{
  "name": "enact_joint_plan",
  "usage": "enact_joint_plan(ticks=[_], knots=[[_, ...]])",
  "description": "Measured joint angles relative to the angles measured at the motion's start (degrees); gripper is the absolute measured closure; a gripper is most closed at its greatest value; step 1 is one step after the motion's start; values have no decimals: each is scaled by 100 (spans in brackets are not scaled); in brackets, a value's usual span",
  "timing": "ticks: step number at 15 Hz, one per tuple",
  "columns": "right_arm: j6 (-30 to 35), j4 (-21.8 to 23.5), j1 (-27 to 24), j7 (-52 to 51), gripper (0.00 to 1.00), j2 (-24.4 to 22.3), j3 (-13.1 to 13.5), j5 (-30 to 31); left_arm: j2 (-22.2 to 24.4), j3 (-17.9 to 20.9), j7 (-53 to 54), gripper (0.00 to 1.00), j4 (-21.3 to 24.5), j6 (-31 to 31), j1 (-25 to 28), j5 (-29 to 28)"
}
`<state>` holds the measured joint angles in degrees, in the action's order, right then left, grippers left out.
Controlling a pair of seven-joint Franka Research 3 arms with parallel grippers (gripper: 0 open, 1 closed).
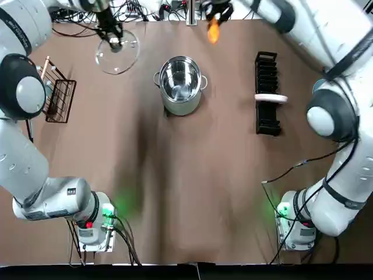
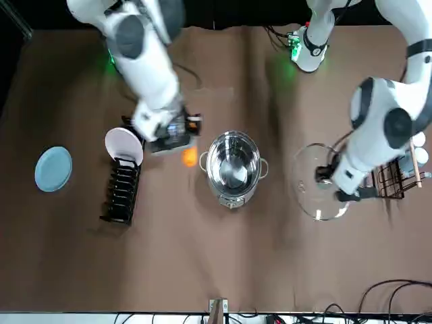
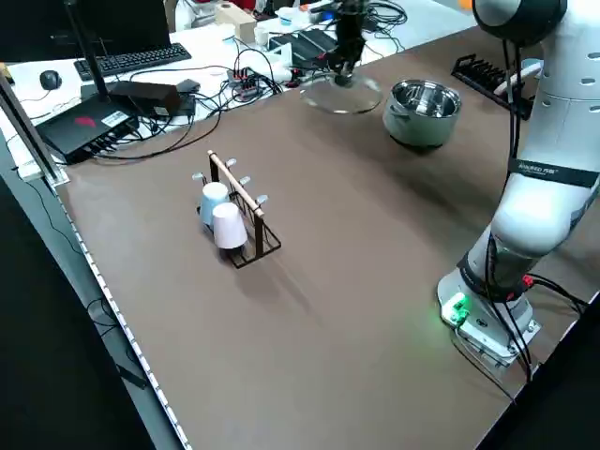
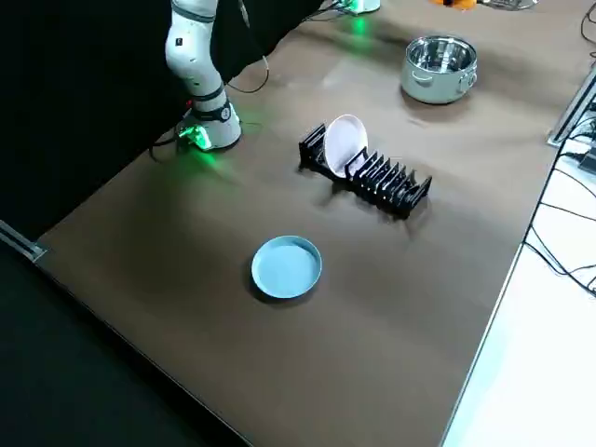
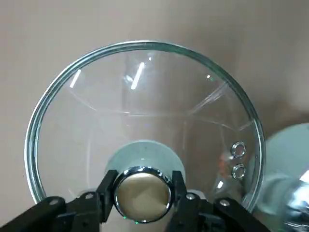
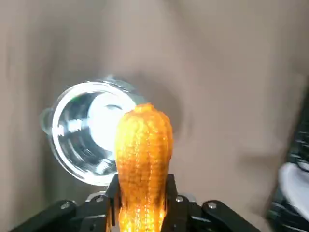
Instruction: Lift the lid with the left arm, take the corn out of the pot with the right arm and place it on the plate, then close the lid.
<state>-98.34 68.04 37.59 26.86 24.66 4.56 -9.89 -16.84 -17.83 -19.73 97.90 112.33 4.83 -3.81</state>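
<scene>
Surface (image 1: 192, 192): brown cloth-covered top that carries everything I list here.
Dish rack (image 4: 382, 182): black and slotted, on the robot's right of the pot, with one white plate (image 4: 346, 144) upright in a slot.
Lid (image 5: 145, 106): clear glass, held by its knob well off to the pot's left so the mouth is free for my right arm. I cannot tell whether its rim touches the surface.
Pot (image 1: 182, 106): steel, two handles, mid-surface, open, and I see nothing inside it.
Mug rack (image 3: 239, 220): wire, at the left edge, holding two cups. It has no part in this job.
Blue plate (image 4: 287, 267): lies flat and bare at the far right, beyond the dish rack. I judge it the drop target because it lies ready to receive.
Corn (image 6: 142, 145): orange cob, out of the pot, carried upright in the air on the pot's right side, between the pot and the dish rack. It is gripped at its lower end, so the tip points clear.
Right tool (image 6: 142, 193): fingers pinching the cob's base from both sides. I read the step as the carry toward the plate.
Left tool (image 5: 143, 193): fingers pressed on the lid's knob, one on each side, keeping the lid ready for closing.
</scene>
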Motion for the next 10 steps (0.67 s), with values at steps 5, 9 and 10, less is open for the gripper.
enact_joint_plan(ticks=[5, 9, 10], knots=[[990, 38, -1476, -1731, 61, -368, 2, -214, 18, -536, -1365, 49, -40, 2, -967, -34], [1742, 64, -3063, -3278, 61, -481, 44, -217, -203, -523, -2079, 49, -158, 38, -1853, -324], [1831, 92, -3373, -3455, 61, -506, 46, -218, -301, -518, -2125, 49, -204, 117, -1944, -421]])
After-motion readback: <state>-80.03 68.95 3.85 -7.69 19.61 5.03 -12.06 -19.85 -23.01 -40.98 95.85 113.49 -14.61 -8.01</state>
